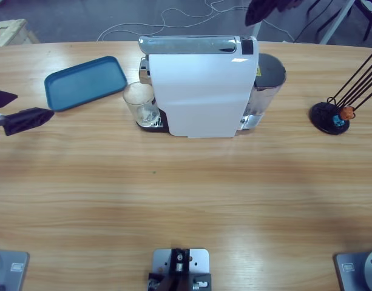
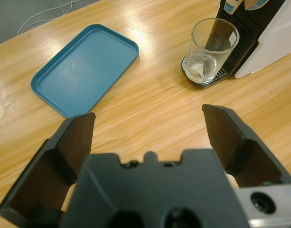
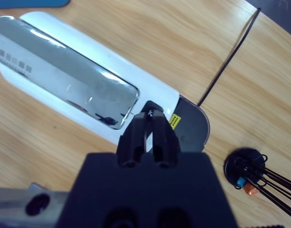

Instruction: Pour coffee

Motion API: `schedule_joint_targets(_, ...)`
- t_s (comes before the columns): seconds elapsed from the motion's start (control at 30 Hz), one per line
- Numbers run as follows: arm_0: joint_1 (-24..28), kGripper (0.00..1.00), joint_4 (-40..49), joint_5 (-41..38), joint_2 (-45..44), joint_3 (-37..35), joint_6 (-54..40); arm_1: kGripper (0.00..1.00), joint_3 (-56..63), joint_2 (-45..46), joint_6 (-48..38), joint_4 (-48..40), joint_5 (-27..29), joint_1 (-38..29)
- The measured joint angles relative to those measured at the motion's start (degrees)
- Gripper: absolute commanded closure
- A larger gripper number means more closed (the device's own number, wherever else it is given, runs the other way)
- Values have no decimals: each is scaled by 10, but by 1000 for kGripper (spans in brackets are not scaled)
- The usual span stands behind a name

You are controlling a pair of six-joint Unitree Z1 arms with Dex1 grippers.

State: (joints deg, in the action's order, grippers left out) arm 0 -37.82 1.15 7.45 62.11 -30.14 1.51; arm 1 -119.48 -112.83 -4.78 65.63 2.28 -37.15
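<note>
Blue tray (image 1: 85,83) lies beside glass (image 1: 141,103) under machine (image 1: 201,85).

Left hand (image 2: 147,126) agape; glass (image 2: 212,50) on drip tray; blue tray (image 2: 86,69) beside.

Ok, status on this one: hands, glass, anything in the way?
Left hand open, clear of the glass. Right hand shut above the coffee machine. Glass empty on the drip tray. Path clear.

We see a glossy white plastic coffee machine (image 1: 201,91) with a mirror-like metal lid (image 3: 64,80), beside it a clear glass (image 2: 212,50) and a matt blue tray (image 2: 86,69).
</note>
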Motion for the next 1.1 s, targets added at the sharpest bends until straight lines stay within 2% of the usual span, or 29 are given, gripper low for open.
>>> schedule_joint_targets(1.1,0,31,0,2,6,0,0,1000,-16,-38,0,16,42,-7)
